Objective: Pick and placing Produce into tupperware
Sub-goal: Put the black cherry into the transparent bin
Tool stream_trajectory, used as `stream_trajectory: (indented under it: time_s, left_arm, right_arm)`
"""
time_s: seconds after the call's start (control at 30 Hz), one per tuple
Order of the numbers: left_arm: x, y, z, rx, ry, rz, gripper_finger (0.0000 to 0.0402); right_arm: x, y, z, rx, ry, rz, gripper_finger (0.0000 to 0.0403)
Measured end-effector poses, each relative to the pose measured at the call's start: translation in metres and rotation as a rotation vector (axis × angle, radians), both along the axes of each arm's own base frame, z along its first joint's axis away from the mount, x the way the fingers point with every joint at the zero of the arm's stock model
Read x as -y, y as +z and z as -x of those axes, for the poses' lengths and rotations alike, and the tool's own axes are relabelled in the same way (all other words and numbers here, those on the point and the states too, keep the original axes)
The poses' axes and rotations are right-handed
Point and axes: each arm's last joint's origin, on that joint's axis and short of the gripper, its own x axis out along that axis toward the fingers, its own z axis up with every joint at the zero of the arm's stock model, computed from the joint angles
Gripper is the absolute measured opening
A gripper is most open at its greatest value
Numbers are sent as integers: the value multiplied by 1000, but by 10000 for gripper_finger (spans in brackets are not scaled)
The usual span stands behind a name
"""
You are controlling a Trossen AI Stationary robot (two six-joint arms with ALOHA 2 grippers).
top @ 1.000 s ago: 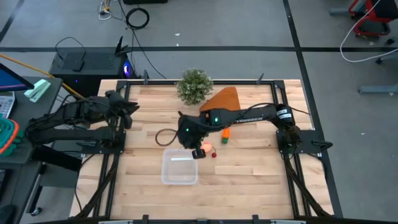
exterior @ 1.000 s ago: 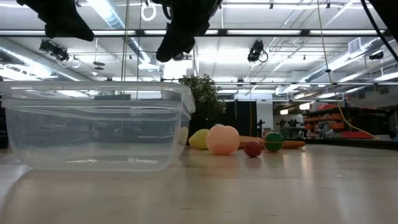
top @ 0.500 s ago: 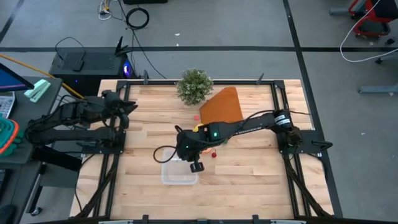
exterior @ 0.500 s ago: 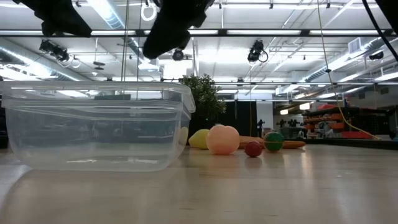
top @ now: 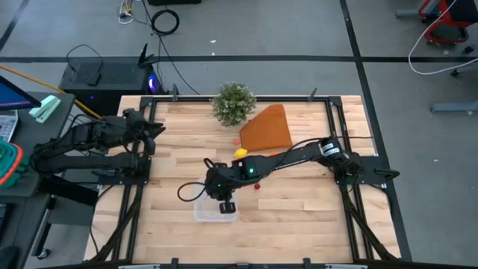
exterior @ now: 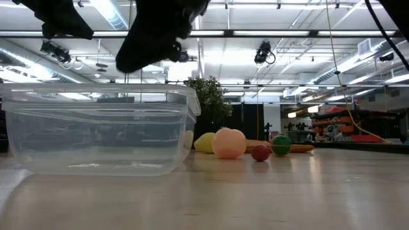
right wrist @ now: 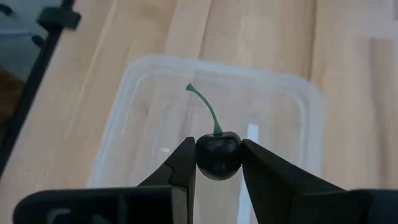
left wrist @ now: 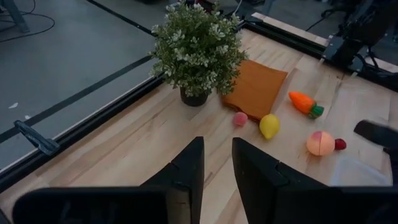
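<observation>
The clear tupperware (top: 214, 212) stands near the table's middle, its wall (exterior: 96, 128) close in the low view. My right gripper (right wrist: 218, 159) hangs over it, shut on a dark cherry (right wrist: 218, 155) with a green stem (right wrist: 208, 109). Behind the tupperware a peach-pink ball (exterior: 229, 143), a lemon (exterior: 204, 142), a red bit (exterior: 259, 153) and a carrot's green top (exterior: 280, 145) rest on the wood. The carrot's body lies farther back. At the table's left edge my left gripper (left wrist: 216, 165) waits, narrowly open, nothing between its fingers. My right gripper pinches the cherry's round body (right wrist: 204, 157) between its two fingers, one on each side. The fingers slant down from above. The cherry is lifted clear over the tupperware's inside (right wrist: 249, 112), and its stem points away from the fingers.
A bushy green plant (top: 233, 102) stands at the far edge, with an orange-brown cloth (top: 267, 127) beside it. A small pink ball (left wrist: 240, 119) lies near the lemon (left wrist: 269, 126). A black frame rail (top: 328, 119) borders the wooden top.
My right gripper has gone from above the produce toward the table's near edge and a little left, sinking somewhat, and now hangs over the tupperware. It has stayed shut. The produce on the table has kept its place.
</observation>
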Motion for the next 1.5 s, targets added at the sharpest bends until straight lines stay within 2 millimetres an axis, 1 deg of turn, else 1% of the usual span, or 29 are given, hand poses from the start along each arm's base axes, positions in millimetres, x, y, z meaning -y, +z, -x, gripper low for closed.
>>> stream_trajectory:
  time_s: [0.1, 0.17, 0.2, 0.33, 0.4, 0.43, 0.53, 0.63, 0.77, 0.97, 1.1, 1.17, 1.5]
  left_arm:
    - [0, -1, -1, -17, -12, -4, 92]
    - [0, -1, -1, -27, -21, -19, 94]
    - [0, -1, -1, -32, -22, -20, 94]
    - [0, -2, 0, -42, -24, -20, 91]
    - [0, -3, 1, -51, -23, -18, 90]
    - [0, -3, 1, -56, -24, -15, 90]
    - [0, -4, 1, -75, -35, -30, 93]
    - [0, -4, 1, -84, -43, -45, 95]
    - [0, -4, 1, -88, -47, -51, 94]
    - [0, -3, 1, -87, -50, -56, 96]
    - [0, -3, 1, -85, -50, -56, 92]
    - [0, -3, 1, -84, -50, -56, 91]
    - [0, -3, 1, -84, -49, -56, 94]
  right_arm:
    - [-3, -11, -11, -23, 4, 4, 79]
    - [-4, -14, -17, -44, 18, 18, 79]
    - [-4, -12, -22, -24, 23, 19, 80]
    - [7, -12, -27, -101, 24, 53, 79]
    - [15, -14, -27, -158, 13, 66, 79]
    - [19, -13, -28, -160, 7, 67, 79]
    - [25, -15, -25, -200, -3, 78, 79]
    - [24, -20, -23, -233, 5, 92, 79]
    - [24, -22, -20, -268, 11, 98, 80]
    - [23, -26, -19, -290, 10, 99, 80]
    - [22, -33, -19, -321, 6, 78, 80]
    - [20, -37, -22, -308, 8, 77, 80]
    - [8, -51, -22, -342, 26, 73, 80]
